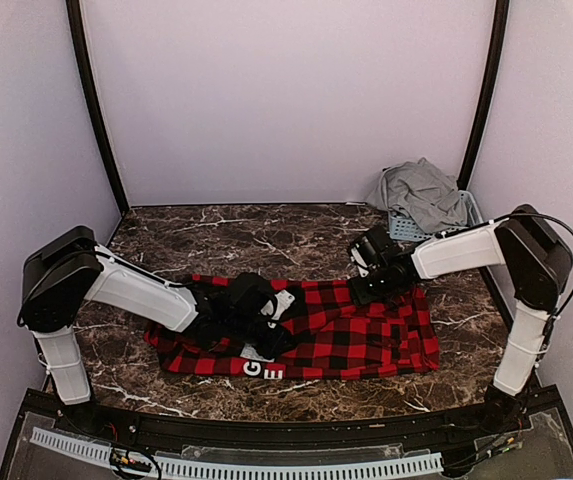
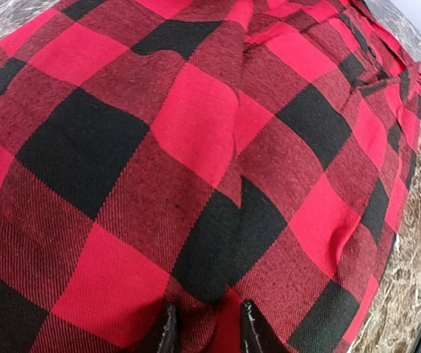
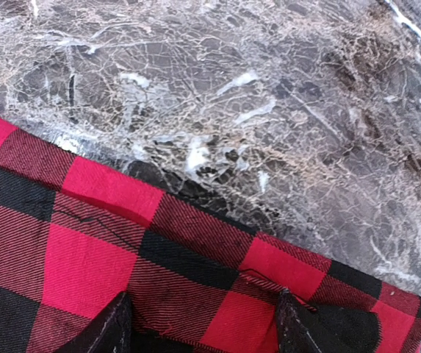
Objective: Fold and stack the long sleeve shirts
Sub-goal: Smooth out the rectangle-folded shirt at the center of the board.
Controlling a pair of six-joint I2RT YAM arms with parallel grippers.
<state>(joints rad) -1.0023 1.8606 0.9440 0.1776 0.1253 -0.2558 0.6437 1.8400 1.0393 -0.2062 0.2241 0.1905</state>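
**Check shirt flat on worktop, both grippers down on it**

The dark marbled worktop [image 1: 266, 235] carried the check shirt [image 1: 356, 335], spread flat across its near middle, with white letters showing at the near edge. A grey shirt [image 1: 424, 192] lay crumpled in the far right corner, heaped over a pale blue basket [image 1: 403, 228], well apart from the check shirt. The left gripper [image 2: 209, 332] was down on the shirt's left half, its jaws drawn narrow with a raised crease of red-and-black cloth pinched between the fingertips. The right gripper [image 3: 204, 323] sat at the shirt's far edge towards the right, jaws spread wide, both fingertips over the cloth just inside the hem, bare worktop beyond.
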